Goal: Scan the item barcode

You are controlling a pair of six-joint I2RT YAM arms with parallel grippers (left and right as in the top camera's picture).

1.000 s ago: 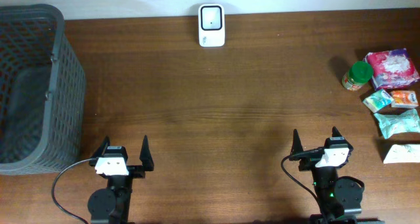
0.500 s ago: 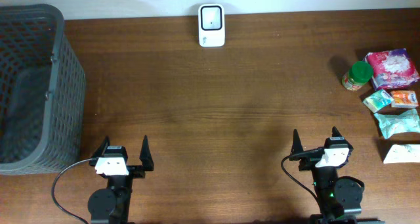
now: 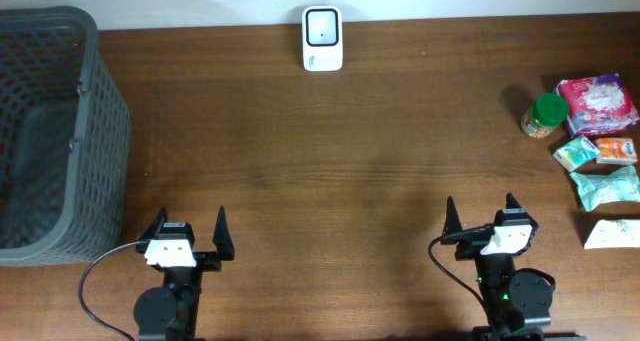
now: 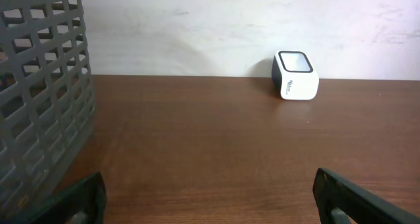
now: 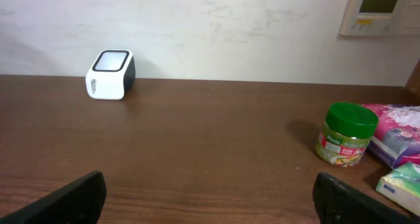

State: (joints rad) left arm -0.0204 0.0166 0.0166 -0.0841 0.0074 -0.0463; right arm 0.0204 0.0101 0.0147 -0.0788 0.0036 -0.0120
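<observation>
The white barcode scanner (image 3: pixel 322 38) stands at the far edge of the table, also visible in the left wrist view (image 4: pixel 296 75) and the right wrist view (image 5: pixel 110 74). Several items lie at the right edge: a green-lidded jar (image 3: pixel 544 116) (image 5: pixel 344 133), a pink packet (image 3: pixel 598 101) and teal packets (image 3: pixel 606 188). My left gripper (image 3: pixel 190 223) (image 4: pixel 210 199) is open over bare wood at the near left. My right gripper (image 3: pixel 480 211) (image 5: pixel 210 198) is open at the near right, well short of the items. Neither holds anything.
A dark grey mesh basket (image 3: pixel 50 131) (image 4: pixel 39 92) fills the left side of the table. A small orange packet (image 3: pixel 616 149) and a white packet (image 3: pixel 612 233) lie among the items at the right. A wall runs behind the scanner.
</observation>
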